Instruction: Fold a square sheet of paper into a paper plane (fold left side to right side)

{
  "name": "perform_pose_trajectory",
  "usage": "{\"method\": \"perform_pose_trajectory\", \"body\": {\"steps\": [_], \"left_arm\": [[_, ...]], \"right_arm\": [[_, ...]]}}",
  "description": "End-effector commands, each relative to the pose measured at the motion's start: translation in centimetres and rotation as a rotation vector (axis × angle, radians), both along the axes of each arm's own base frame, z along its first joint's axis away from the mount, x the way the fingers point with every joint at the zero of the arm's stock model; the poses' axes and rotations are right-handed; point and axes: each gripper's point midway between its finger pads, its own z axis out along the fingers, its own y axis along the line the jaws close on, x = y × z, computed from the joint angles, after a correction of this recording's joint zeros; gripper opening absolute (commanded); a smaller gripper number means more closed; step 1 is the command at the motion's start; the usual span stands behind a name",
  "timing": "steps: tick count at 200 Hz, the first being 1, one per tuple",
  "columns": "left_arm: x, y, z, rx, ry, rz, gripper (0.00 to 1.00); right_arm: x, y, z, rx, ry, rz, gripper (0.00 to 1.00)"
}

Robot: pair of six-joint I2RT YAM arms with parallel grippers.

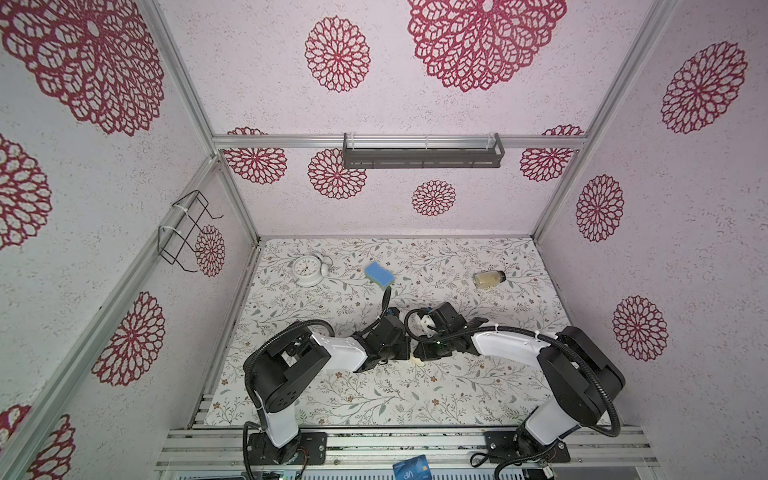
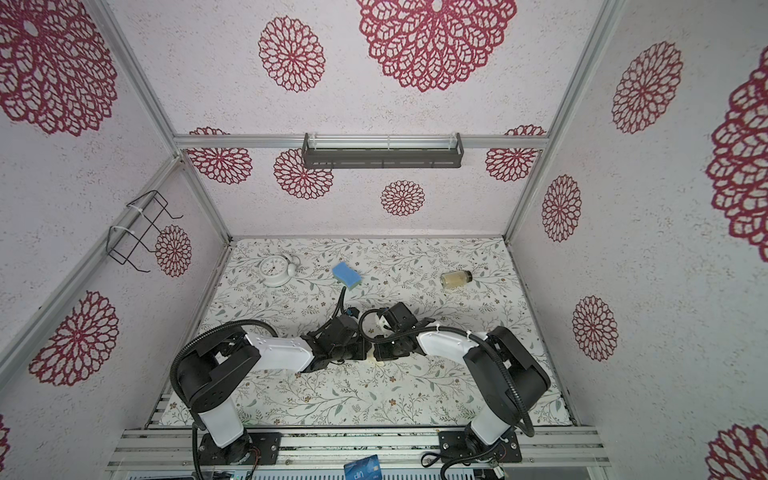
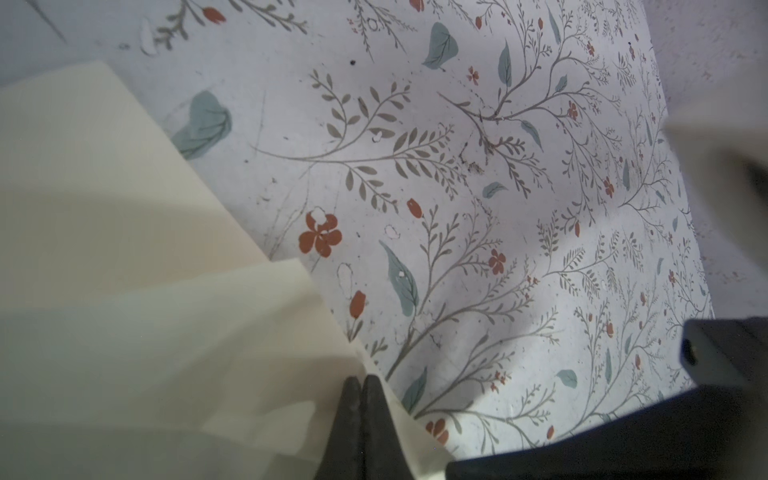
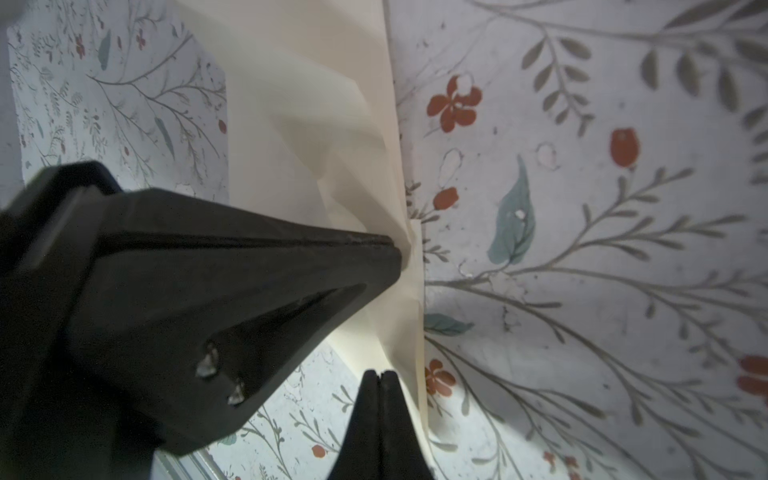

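A white tabletop printed with grey twigs, teal leaves and red flowers [image 1: 374, 399] fills the floor of the cell, and over its middle the white-and-black left arm [image 1: 338, 353] and the white-and-black right arm [image 1: 507, 345] meet nearly head to head. Between them is the thin cream paper sheet [image 4: 316, 104], folded into layered flaps. In both top views the wrists cover almost all of it and only a small pale scrap [image 1: 417, 360] shows in the gap between the two arms. In the left wrist view it spreads out from the fingertips in two overlapping flaps [image 3: 124, 249] above the tabletop. The black left gripper [image 4: 395, 249] reaches in from the side and is pinched tight on one long edge of the paper – the sheet puckers into small creases just where the tips bite. The black right gripper [image 4: 379, 376] has its jaws pressed together too, with its tips against the same edge a little further along; whether a layer is caught between them cannot be told. A blue sponge with a green underside [image 1: 379, 274] lies well apart, toward the back wall.
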Motion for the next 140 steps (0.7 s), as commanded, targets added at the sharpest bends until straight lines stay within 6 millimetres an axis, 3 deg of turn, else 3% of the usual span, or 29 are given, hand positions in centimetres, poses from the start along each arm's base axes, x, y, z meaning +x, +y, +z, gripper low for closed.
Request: {"method": "perform_pose_trajectory", "body": {"steps": [1,30,69,140], "left_arm": [[-1.3,2.0,-2.2,0.078,0.055,0.03,0.0],[-1.5,2.1,-2.5,0.079,0.059,0.036,0.0],[-1.7,2.2,-2.8,0.078,0.066,0.047,0.0],[-2.1,2.6,-3.4,0.079,0.088,0.073,0.0]], "right_arm": [[1.7,0.8,1.1,0.009,-0.057,-0.024,0.0],[2.4,0.8,1.0,-0.006,-0.069,-0.043,0.0],[2.5,0.7,-0.6,-0.04,-0.046,-0.046,0.0],[-0.5,-0.9,-2.3,-0.103,-0.018,-0.009,0.0]]}}
